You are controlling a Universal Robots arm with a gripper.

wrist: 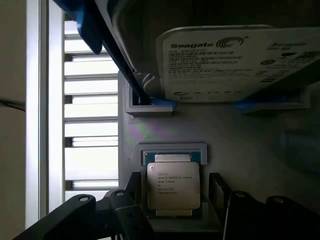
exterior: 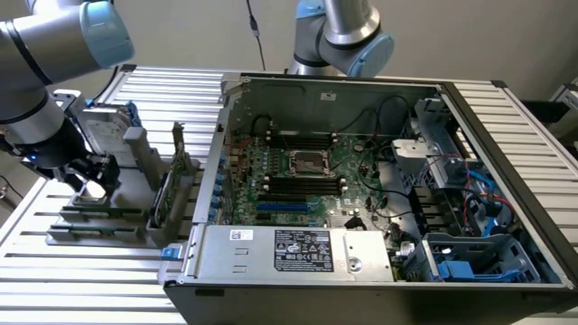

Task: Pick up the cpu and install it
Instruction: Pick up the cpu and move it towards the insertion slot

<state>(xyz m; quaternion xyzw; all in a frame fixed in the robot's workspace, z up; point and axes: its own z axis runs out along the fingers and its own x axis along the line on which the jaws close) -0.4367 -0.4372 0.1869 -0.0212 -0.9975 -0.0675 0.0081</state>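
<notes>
Straddling flat cpu [wrist: 173,185] — tool [wrist: 175,183] wide; long axis toward hard drive [wrist: 240,60].

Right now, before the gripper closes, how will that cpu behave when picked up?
The cpu looks thin and rigid, so probably stiff and light. Its smooth metal top suggests slippery faces. Lying flat in the grey holder, it shouldn't roll, though its thin edges may give little grip.

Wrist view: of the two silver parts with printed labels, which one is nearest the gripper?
The cpu, the small square chip flanked by the open gripper; the larger Seagate hard drive sits farther away.
</notes>
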